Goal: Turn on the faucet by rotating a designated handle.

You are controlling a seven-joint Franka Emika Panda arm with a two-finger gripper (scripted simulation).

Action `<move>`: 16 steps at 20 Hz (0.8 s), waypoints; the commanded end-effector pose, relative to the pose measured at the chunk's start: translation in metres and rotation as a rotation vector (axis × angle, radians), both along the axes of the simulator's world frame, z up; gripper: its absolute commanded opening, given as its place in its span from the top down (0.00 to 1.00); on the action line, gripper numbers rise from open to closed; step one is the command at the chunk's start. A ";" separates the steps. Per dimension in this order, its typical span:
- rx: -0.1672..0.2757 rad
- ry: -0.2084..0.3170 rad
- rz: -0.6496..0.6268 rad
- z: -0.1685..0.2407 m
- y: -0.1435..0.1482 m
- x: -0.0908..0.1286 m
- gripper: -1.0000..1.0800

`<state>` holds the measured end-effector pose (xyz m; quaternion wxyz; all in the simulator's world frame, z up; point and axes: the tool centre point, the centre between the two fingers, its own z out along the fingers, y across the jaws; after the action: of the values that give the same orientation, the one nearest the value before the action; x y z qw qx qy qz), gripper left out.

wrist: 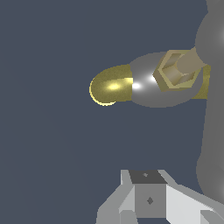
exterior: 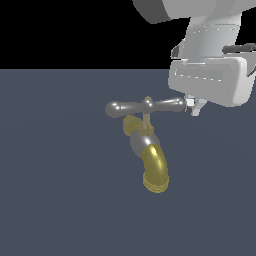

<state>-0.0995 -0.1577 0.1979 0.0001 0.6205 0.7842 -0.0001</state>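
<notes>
Handle, a shiny silver crossbar on a thin brass stem, sits atop the faucet mid-surface; it looks rigid and slick, best pushed at a knob end for leverage. Fingers hover just beside the end on the exterior view's right, holding nothing; how wide they stand I cannot tell. No containers show

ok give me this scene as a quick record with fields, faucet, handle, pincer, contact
faucet: silver-grey body, brass spout curving down
handle: silver crossbar, lying level on a thin brass stem
pincer: at the crossbar's knob end on the exterior view's right
pincer state: open or shut cannot be told
contact: fingertip looks to be at the knob; touching unclear
</notes>
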 end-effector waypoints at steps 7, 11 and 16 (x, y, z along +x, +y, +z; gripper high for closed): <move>0.000 0.000 0.001 0.000 0.001 0.012 1.00; 0.000 0.000 0.001 0.000 0.002 0.022 1.00; 0.000 0.000 0.001 0.000 0.004 0.035 1.00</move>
<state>-0.0710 -0.1550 0.1979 -0.0028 0.6214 0.7835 0.0006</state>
